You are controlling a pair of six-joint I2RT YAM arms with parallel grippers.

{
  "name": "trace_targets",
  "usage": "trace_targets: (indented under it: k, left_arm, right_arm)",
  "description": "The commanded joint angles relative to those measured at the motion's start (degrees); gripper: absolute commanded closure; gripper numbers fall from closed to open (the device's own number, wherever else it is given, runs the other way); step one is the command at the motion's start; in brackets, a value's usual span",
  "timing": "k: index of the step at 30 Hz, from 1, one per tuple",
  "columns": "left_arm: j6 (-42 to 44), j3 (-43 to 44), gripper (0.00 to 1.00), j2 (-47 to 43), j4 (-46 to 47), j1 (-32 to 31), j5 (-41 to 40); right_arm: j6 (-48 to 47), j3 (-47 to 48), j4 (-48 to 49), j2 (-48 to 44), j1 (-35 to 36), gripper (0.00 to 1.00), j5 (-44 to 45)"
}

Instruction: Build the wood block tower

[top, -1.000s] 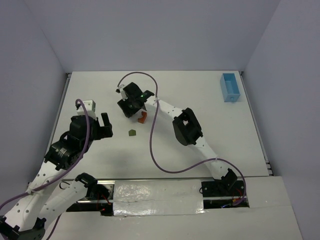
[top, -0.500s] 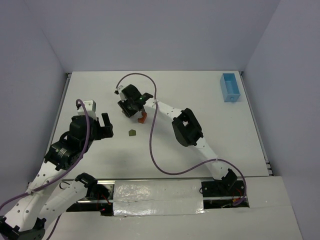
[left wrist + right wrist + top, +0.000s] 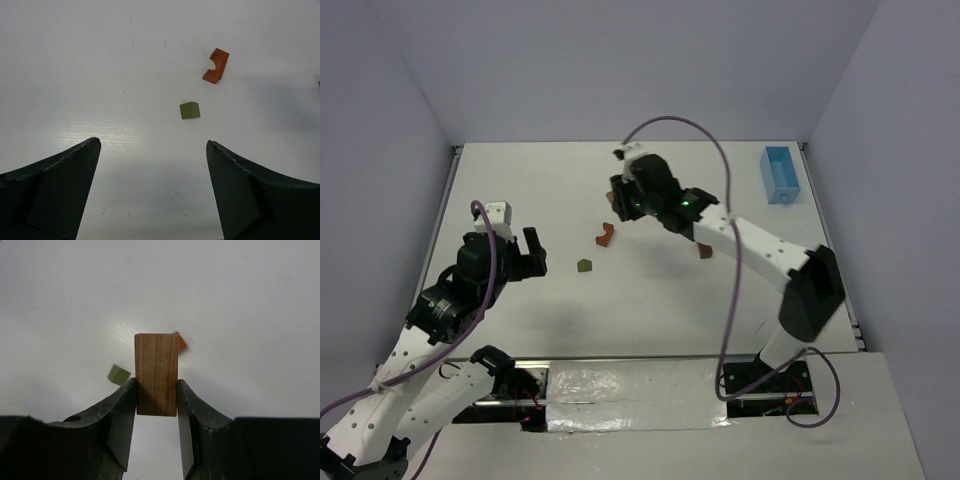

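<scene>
The right gripper (image 3: 156, 387) had clamped a brown block (image 3: 156, 371) and lifted it away from the arch (image 3: 606, 235), ready to stack; the left gripper (image 3: 152, 145) stayed wide open, empty.

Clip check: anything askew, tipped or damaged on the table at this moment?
Nothing damaged. The orange arch lies flat on its face instead of standing, apart from the green block, and no stack is visible. The right gripper holds a brown block squarely, not skewed.

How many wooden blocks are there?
4: a brown block in the right gripper, an orange arch and green cube lying centrally, a reddish-brown piece further right. Others may be hidden.
</scene>
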Motion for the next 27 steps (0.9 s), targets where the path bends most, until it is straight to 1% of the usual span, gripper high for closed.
trace_targets:
  k: [1,2,4,5,9,11,15,21,27]
  left_arm:
    - [0.6,-0.1,0.00,-0.5,1.7,-0.9,-0.9]
    - [0.6,-0.1,0.01,-0.5,1.7,-1.0,-0.9]
    - [0.6,-0.1,0.00,-0.6,1.7,-1.2,-1.0]
    - [0.6,-0.1,0.00,-0.7,1.8,-1.4,-1.1]
    - [0.3,0.0,0.00,-0.5,1.5,-1.8,-1.4]
    - [0.3,-0.1,0.01,-0.6,1.5,-1.9,-1.5]
    - [0.2,-0.1,0.01,-0.3,1.5,-2.1,-1.6]
    - [0.3,-0.1,0.01,0.1,1.5,-2.4,-1.4]
    - [0.6,-0.1,0.00,0.2,1.6,-2.5,-1.1]
  right_arm:
    - [7.0,-13.3,0.4,-9.2,-4.9,0.74,6.6]
    - [7.5,-18.6,0.3,-13.7,-7.4,0.74,6.9]
    - [8.0,-22.9,0.4,-17.3,-10.6,0.74,7.0]
    - [7.8,-26.8,0.8,-20.3,-13.1,0.73,7.1]
    - [5.6,-32.7,2.1,-24.0,-18.2,0.73,7.0]
    - [4.5,-34.2,2.5,-24.2,-19.3,0.73,7.5]
    - [4.0,-35.4,3.8,-22.4,-22.8,0.74,5.0]
    - [2.8,-36.5,5.3,-20.1,-24.8,0.73,5.1]
    - [1.0,-35.4,5.4,-17.0,-26.1,0.71,3.0]
